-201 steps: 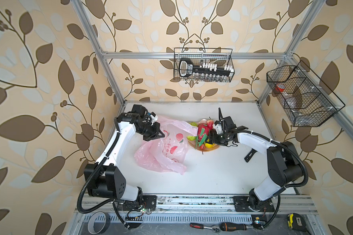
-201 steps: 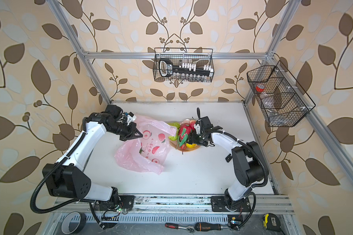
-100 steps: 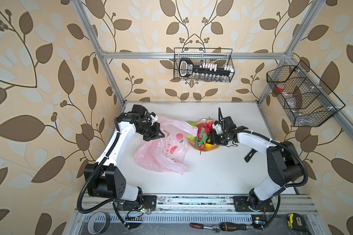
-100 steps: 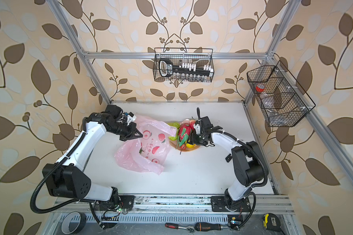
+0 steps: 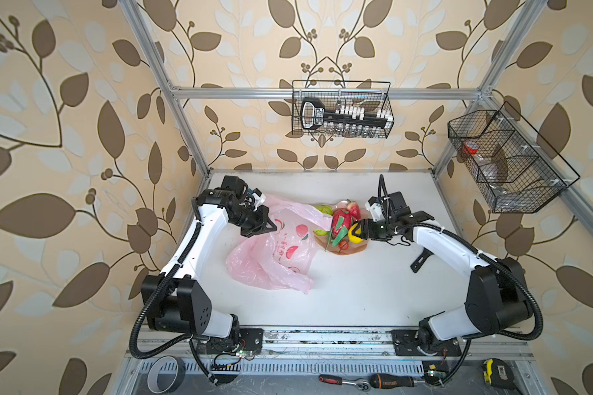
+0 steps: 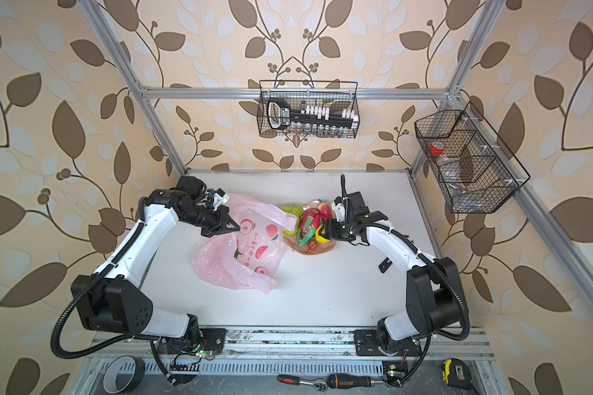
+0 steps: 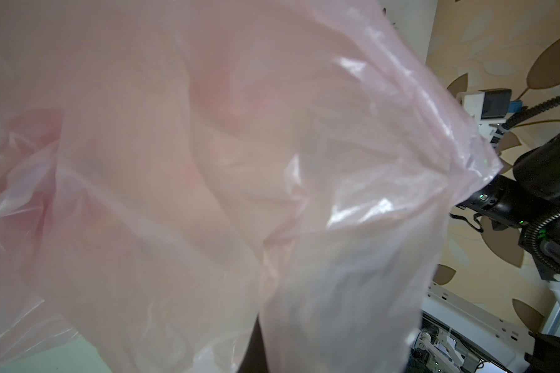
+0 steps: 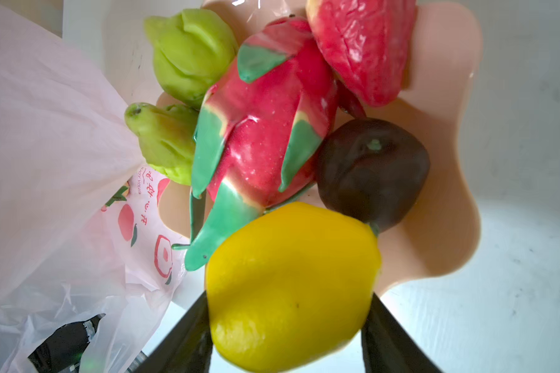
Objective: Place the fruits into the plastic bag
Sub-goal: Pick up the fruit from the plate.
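Note:
The fruits lie piled on a peach wavy-edged dish (image 8: 443,193). Among them are a magenta dragon fruit (image 8: 265,129), two green pears (image 8: 188,48), a red apple (image 8: 366,48) and a dark purple round one (image 8: 372,171). My right gripper (image 8: 288,306) is shut on the yellow lemon (image 8: 291,274), with a black finger against each side; in a top view the lemon (image 5: 353,238) sits at the dish's right side. The pink plastic bag (image 5: 278,253) lies just left of the dish. My left gripper (image 5: 266,227) is shut on the bag's upper edge and lifts it. The film fills the left wrist view.
A wire basket (image 5: 341,109) hangs on the back wall and another (image 5: 507,164) on the right wall. A small black bracket (image 5: 421,260) lies on the white table by the right arm. A ratchet (image 5: 356,379), tape measure (image 5: 497,372) and tape roll (image 5: 165,376) lie in front of the rail.
My right gripper's jaws have closed in on the lemon. The right arm has risen a little and drawn back with it; the left has stayed where it was and keeps its hold on the bag.

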